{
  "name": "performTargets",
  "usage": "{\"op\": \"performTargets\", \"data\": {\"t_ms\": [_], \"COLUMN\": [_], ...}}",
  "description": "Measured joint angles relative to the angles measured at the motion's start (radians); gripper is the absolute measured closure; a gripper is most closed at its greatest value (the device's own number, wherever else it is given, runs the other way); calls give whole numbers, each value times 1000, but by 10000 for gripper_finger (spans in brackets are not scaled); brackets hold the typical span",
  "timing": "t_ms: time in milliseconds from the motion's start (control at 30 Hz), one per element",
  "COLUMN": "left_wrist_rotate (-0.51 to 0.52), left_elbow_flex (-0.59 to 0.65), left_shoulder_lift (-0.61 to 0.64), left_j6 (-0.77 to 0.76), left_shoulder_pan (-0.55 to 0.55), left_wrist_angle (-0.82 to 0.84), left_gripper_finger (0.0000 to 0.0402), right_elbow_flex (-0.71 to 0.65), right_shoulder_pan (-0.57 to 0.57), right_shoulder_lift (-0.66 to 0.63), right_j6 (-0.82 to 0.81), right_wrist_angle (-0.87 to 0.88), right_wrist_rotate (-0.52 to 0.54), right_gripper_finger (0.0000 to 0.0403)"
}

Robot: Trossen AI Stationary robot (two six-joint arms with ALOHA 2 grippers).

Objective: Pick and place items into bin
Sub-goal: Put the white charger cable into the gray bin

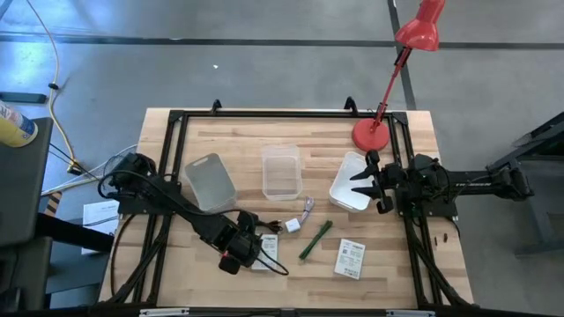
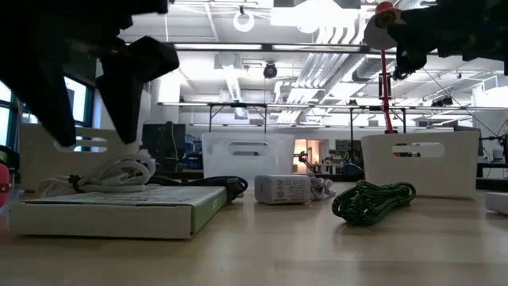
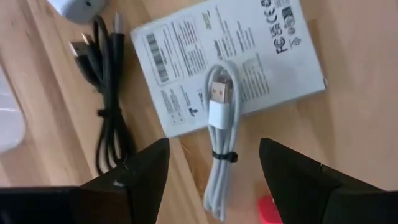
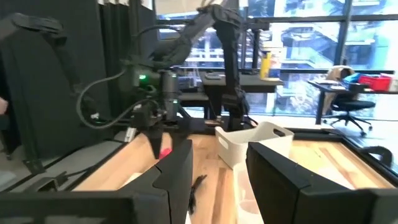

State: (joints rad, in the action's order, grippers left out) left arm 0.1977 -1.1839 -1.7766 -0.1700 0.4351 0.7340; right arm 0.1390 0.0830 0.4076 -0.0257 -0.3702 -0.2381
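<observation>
Red desk lamp, wooden table

Grey floor, red desk lamp, ceiling lights.

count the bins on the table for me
3, in a row across the far half of the table: a grey bin on the left, a clear bin in the middle, a white bin by the right gripper.

Pink cube cut off by the frame edge, beside white cable
</observation>
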Motion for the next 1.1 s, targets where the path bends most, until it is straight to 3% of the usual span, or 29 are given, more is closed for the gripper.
{"op": "performTargets", "data": {"t_ms": [833,933,1100], "left_wrist_rotate": [-25,-39,-63], "left_elbow_flex": [11,23,47], "left_shoulder_lift": [-121,-119,-114], "left_j6": [-45,-46,-45], "left_shoulder_pan": [-3,-3,-3], "left_wrist_angle": [-10,-14,-57], "left_gripper_finger": [168,193,280], "right_elbow_flex": [0,0,0], "right_shoulder_pan": [0,0,0], "right_shoulder_lift": [0,0,0], "right_j6": [25,24,24], "right_wrist_angle": [7,7,8], "right_wrist_rotate": [27,27,27], "right_gripper_finger": [261,261,261]}}
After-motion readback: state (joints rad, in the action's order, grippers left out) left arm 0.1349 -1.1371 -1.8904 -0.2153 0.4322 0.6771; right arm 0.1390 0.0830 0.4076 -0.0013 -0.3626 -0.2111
